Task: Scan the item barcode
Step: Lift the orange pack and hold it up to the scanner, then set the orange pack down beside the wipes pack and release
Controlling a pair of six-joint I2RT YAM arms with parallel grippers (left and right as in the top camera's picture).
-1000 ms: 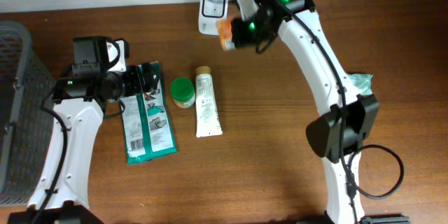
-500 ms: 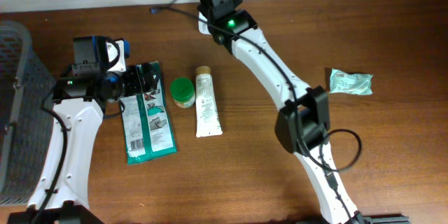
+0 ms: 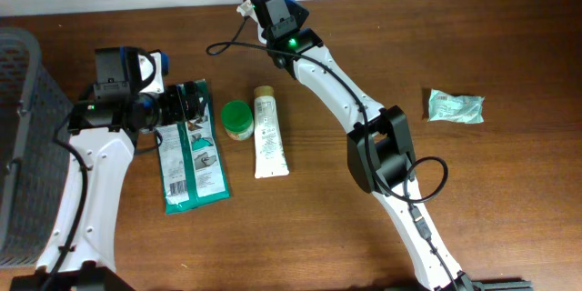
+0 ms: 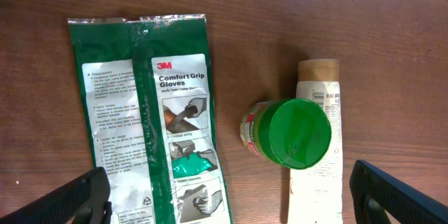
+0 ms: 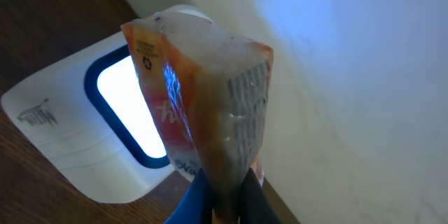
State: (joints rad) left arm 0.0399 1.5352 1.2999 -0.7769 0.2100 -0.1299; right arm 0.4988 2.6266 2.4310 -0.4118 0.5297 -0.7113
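Orange packet (image 5: 203,105) stood pinched at its lower edge between the tightly closed fingers of the right gripper (image 5: 220,197). It was held just in front of the white scanner (image 5: 63,140) at the 12 o'clock edge of the table (image 3: 273,236); in the overhead view it was hidden under that gripper. In the wrist view its long axis ran from 6 up to about 11 o'clock, free end uppermost. Its broad orange face looked toward the lit window (image 5: 122,105) at 9 o'clock, while a narrow side with fine print faced the camera. No barcode could be made out. To scan well, I judged the packet should be rolled slowly, each face presented squarely to the window, near but not touching. Left gripper (image 3: 186,106) hung spread wide above the green glove pack (image 3: 191,145), holding nothing.
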